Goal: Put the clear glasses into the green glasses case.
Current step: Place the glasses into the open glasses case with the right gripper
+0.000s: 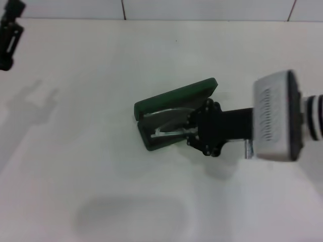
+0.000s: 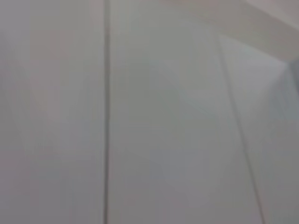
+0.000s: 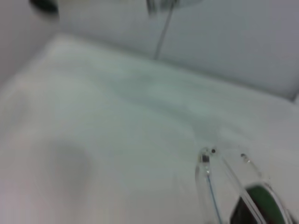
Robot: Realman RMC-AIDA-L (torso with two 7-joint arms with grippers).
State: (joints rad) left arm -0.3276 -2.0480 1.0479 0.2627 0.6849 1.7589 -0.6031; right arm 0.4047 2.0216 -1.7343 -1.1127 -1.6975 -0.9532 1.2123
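The green glasses case (image 1: 174, 96) lies open at the middle of the table, its lid tilted up on the far side and its base (image 1: 151, 141) toward me. The clear glasses (image 1: 169, 132) show as pale streaks over the base. My right gripper (image 1: 194, 130) is over the case's right end, holding the glasses. In the right wrist view the clear glasses (image 3: 209, 179) show close up with a temple arm over the white table, and a bit of the green case (image 3: 261, 198) behind them. My left gripper (image 1: 9, 43) is moving at the far left, open, casting a forked shadow.
The white table (image 1: 101, 176) spreads on all sides of the case. A tiled wall edge (image 1: 202, 12) runs along the far side. The left wrist view shows only pale wall panels (image 2: 163, 116).
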